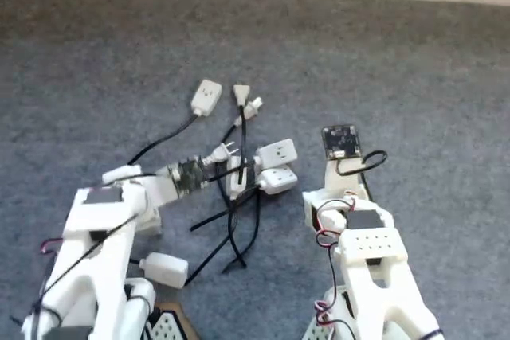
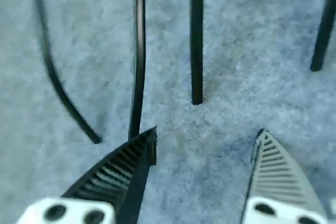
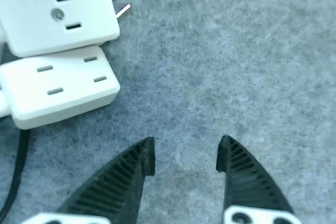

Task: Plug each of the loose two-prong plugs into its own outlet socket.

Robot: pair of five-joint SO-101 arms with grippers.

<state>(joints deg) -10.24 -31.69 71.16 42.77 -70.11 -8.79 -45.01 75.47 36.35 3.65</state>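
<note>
Left gripper (image 2: 207,135): fingers apart, empty, over black cables (image 2: 196,35). A loose plug (image 1: 242,94) lies upper centre of the high view, outlet sockets (image 3: 58,85) mid-frame. Right gripper (image 3: 186,153): fingers apart beside the sockets. Looks pre-grasp; next move calls for pinching a plug and aligning its prongs.

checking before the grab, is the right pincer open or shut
Open: the right pincer has its tips apart, nothing between them.

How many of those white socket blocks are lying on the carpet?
3. The far socket block lies farthest back; the middle socket block and near socket block touch at the centre. A white block near an arm's base may be a fourth.
</note>
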